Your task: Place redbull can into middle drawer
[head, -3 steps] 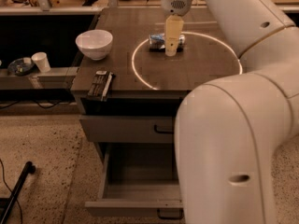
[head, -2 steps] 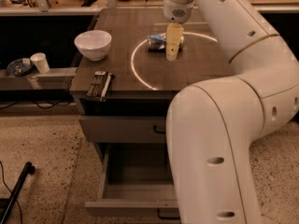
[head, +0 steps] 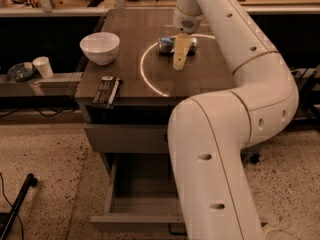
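Reaching down from the top of the view, the large white robot arm [head: 235,84] brings its pale, tapered gripper [head: 179,64] to the back half of the dark brown wooden tabletop [head: 130,29], tip pointing downward. It hangs directly in front of the small blue and silver redbull can [head: 166,45], which appears to lie on its side on the tabletop, its middle hidden behind the gripper and its ends showing on either side. Whether the gripper is spread, closed or touching the can cannot be told from this angle. A thin bright ring of light [head: 145,76] curves across the tabletop around the can. A round white bowl [head: 100,46] stands upright towards the left edge, well apart from the can, and a flat dark rectangular object [head: 106,90] lies near the front left corner. Below the tabletop, the grey upper drawer [head: 125,138] is closed, while the wide grey middle drawer [head: 130,223] beneath it is pulled out, its right part hidden by the arm. On a ledge to the left stand a white paper cup [head: 43,66] and a small dark dish [head: 21,71].
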Controlling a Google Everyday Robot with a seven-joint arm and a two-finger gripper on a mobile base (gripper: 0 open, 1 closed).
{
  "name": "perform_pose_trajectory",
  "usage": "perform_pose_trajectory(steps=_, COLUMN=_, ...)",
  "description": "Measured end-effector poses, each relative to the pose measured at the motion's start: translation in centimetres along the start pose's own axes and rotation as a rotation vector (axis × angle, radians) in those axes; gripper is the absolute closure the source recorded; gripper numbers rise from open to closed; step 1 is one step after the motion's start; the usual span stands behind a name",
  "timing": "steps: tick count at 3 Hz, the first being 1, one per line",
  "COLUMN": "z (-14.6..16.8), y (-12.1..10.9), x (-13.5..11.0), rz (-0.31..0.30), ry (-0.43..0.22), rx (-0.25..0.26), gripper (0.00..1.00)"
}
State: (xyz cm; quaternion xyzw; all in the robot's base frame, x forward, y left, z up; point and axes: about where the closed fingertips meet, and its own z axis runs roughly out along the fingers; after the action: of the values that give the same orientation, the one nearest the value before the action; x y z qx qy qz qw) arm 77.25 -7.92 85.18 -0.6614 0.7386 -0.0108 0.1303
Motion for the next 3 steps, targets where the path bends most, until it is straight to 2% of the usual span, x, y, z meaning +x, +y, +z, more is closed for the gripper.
perform_pose_trajectory(steps=1, z=0.98, y=-0.22, x=-0.27, rz=0.001, ry=-0.02, rx=-0.01, gripper=0.18)
perform_pose_trajectory(steps=3, z=0.97, y=0.26, x=-0.25, rz=-0.022, ry=-0.067, rx=-0.031, gripper=0.65)
